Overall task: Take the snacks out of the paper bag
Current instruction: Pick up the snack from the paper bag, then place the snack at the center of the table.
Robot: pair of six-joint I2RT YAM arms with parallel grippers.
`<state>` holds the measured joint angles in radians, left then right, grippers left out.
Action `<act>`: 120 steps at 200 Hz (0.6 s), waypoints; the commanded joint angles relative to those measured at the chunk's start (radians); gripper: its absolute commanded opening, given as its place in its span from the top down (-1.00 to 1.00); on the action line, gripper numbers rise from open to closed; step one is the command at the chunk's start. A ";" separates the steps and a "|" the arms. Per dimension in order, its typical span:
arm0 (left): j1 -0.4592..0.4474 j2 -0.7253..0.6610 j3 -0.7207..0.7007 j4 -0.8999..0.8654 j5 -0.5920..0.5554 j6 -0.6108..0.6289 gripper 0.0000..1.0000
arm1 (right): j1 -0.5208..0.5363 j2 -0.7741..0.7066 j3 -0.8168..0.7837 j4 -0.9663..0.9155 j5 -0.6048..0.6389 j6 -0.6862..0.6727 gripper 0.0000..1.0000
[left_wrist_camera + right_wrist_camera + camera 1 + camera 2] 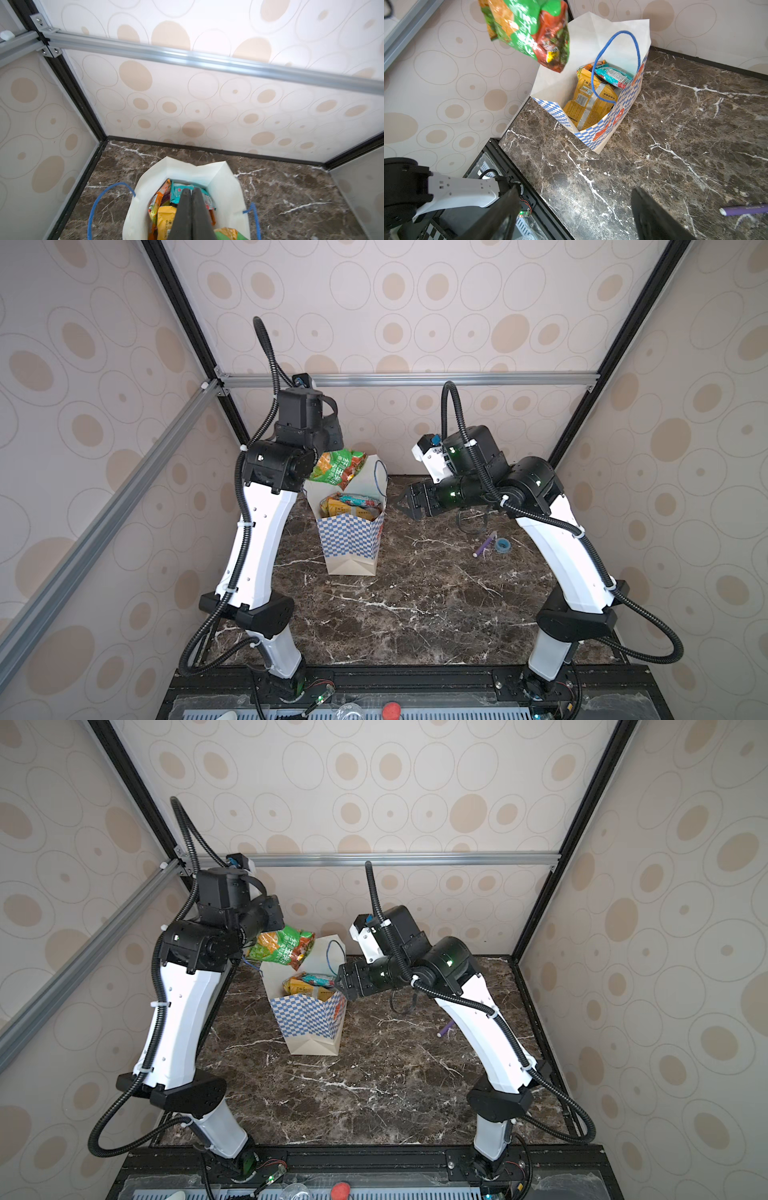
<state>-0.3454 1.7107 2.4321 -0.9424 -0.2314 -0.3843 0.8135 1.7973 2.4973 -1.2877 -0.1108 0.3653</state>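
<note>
The paper bag (351, 539) (309, 1019) stands open and upright at the back left of the marble table. Inside it lie several snacks, among them a yellow packet (591, 99) and a teal packet (612, 74) (180, 191). A green and orange snack packet (338, 468) (282, 948) (529, 31) hangs in the air above the bag's mouth. My left gripper (191, 190) is shut on it, fingers pressed together over the opening. My right gripper (405, 502) (574, 193) is open and empty, hovering just right of the bag.
A purple pen-like stick (485, 544) (745, 208) and a small blue tape roll (503, 545) lie on the table (415, 605) under the right arm. Patterned walls and an aluminium rail (407, 379) close in the back and sides. The bag's blue cord handles (616, 52) stand up.
</note>
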 commanded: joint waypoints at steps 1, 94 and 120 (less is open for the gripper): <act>-0.004 -0.056 0.037 0.151 0.075 -0.072 1.00 | 0.009 -0.055 0.000 -0.016 0.046 -0.017 -0.75; -0.164 -0.052 -0.009 0.438 0.190 -0.145 1.00 | 0.007 -0.391 -0.395 0.072 0.268 -0.031 -0.76; -0.244 0.002 -0.011 0.493 0.172 -0.140 1.00 | 0.008 -0.502 -0.508 0.079 0.320 -0.026 -0.76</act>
<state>-0.5278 1.6627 2.4275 -0.5335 -0.0528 -0.5091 0.8146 1.3788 2.0609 -1.2213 0.1226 0.3458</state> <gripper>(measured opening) 0.047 0.882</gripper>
